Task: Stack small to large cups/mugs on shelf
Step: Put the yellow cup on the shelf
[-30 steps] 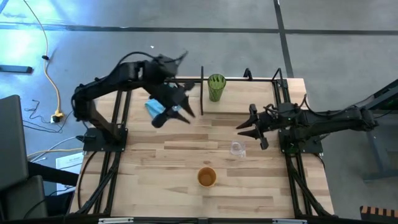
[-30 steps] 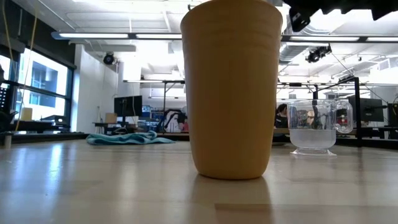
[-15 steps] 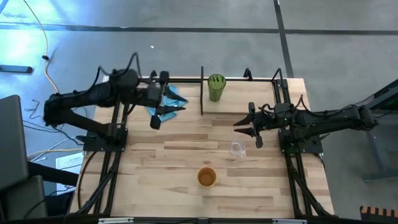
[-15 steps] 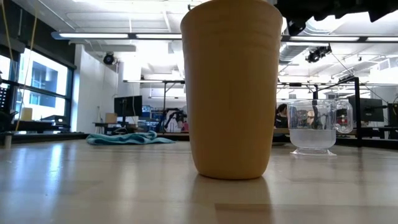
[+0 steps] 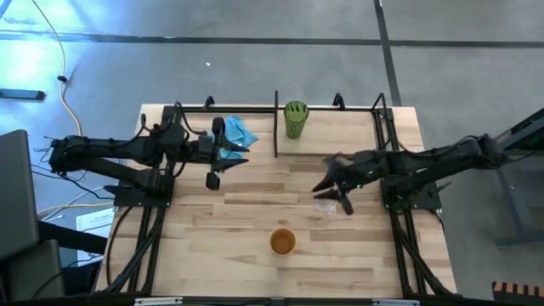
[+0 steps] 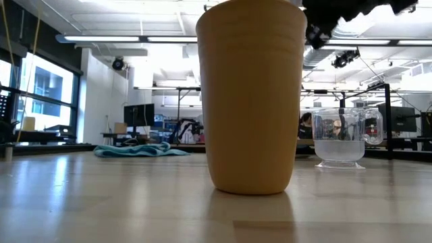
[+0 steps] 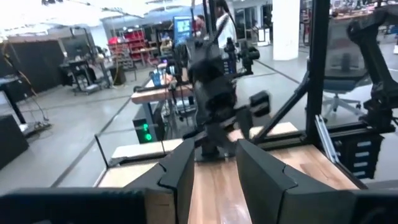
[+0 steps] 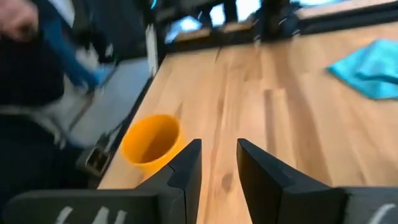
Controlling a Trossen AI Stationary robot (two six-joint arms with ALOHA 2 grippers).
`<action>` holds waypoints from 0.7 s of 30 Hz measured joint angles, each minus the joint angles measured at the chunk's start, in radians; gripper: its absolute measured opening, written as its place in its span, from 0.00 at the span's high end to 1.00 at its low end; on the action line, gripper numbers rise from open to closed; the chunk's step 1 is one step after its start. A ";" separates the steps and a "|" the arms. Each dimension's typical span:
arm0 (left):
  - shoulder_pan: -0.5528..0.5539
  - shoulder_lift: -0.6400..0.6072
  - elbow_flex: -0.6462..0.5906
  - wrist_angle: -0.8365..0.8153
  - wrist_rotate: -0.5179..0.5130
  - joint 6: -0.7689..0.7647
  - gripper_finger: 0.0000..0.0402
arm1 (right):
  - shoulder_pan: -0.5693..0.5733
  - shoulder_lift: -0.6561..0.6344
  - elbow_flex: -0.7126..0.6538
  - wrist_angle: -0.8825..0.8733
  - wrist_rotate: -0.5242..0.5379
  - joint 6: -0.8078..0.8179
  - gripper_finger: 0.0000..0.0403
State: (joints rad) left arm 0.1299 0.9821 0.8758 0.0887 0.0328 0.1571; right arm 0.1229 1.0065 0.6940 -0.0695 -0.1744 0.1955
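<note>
The green ribbed tumbler (image 5: 295,119) stands upright on the shelf (image 5: 340,138), just right of its black divider (image 5: 276,124). Nearer the front edge of the table, the orange cup (image 5: 282,242) (image 6: 251,94) (image 8: 151,143) stands upright on its base. The tiny clear glass (image 5: 324,204) (image 6: 339,142) also stands on the tabletop, partly covered in the high view by my right gripper (image 5: 331,199) (image 8: 219,168), which hovers open above it. The low view shows that gripper (image 6: 324,17) well clear of the glass. My left gripper (image 5: 228,166) (image 7: 216,174) is open, empty and drawn back at the table's left.
A blue cloth (image 5: 240,133) (image 6: 135,150) (image 8: 373,68) lies crumpled on the table's far left, beside my left gripper. The shelf's black frame runs along the far edge. Bare butcher-block lies between the orange cup and the shelf.
My left arm has pulled back toward the table's left edge and stretched out level, away from the divider. My right gripper has swung toward the near edge and a little left and tipped downward, ending over the clear glass. The cups and the cloth have stayed put.
</note>
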 joint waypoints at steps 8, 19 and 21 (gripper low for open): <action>0.000 -0.031 -0.057 0.003 -0.015 -0.031 0.73 | 0.081 0.275 0.428 -0.416 0.017 -0.061 0.77; 0.001 -0.181 -0.220 -0.008 -0.111 -0.058 0.73 | 0.137 0.564 0.794 -0.713 0.051 0.009 0.77; 0.000 -0.215 -0.262 0.025 -0.119 -0.061 0.73 | 0.143 0.611 0.809 -0.713 0.050 0.013 0.77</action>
State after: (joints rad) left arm 0.1303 0.7674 0.6142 0.1139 -0.0859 0.0963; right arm 0.2659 1.6175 1.5035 -0.7822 -0.1242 0.2087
